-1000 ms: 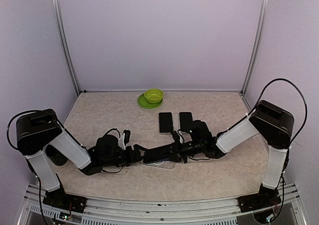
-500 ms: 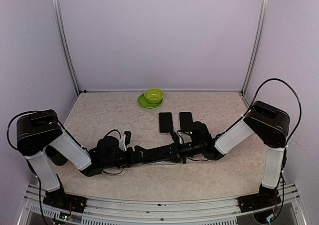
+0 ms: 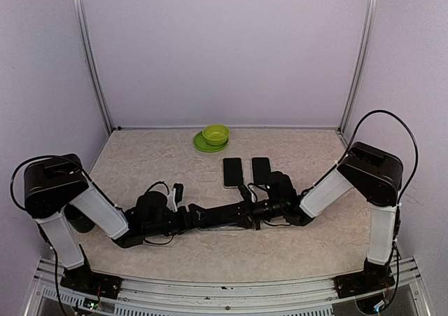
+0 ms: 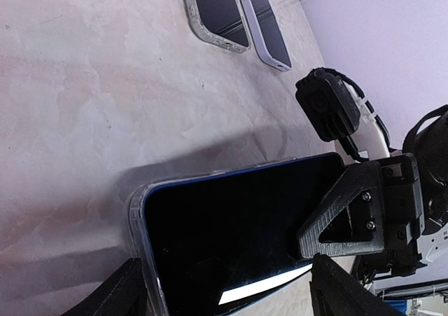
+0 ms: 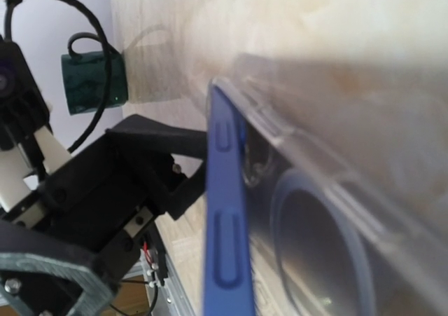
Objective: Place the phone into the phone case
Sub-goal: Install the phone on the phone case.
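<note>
Phone [image 4: 231,235] long axis left-right, one edge raised above clear case [image 5: 315,162]

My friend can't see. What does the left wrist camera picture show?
A black-screened phone rests in a clear case on a pale marbled table. The right gripper has a black finger at one end, and two more phones lie beyond.
</note>
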Tool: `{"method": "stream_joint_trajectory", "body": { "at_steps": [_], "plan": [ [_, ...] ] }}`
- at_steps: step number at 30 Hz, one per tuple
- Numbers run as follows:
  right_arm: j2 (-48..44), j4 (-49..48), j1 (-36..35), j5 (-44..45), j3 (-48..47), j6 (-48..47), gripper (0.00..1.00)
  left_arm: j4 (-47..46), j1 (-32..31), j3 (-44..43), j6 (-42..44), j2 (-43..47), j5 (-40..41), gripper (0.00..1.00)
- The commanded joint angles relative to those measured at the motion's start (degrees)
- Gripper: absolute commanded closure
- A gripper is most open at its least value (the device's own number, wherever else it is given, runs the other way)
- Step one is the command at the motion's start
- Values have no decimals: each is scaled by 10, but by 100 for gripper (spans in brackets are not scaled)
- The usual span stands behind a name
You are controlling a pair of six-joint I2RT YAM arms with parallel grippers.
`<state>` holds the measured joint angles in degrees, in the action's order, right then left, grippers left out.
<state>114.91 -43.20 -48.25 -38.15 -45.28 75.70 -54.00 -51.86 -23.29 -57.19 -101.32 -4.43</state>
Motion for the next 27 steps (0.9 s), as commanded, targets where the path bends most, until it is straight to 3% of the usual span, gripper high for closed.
{"method": "stream_joint_trajectory", "body": {
  "at_steps": [1, 27],
  "plan": [
    [28, 15, -21, -35, -7, -5, 100, -1, -19, -14, -5, -18, -39, 22],
    [-78, -38, -3, -20, 48, -39, 100, 28, -12, 12, -1, 21, -9, 22]
  ]
}}
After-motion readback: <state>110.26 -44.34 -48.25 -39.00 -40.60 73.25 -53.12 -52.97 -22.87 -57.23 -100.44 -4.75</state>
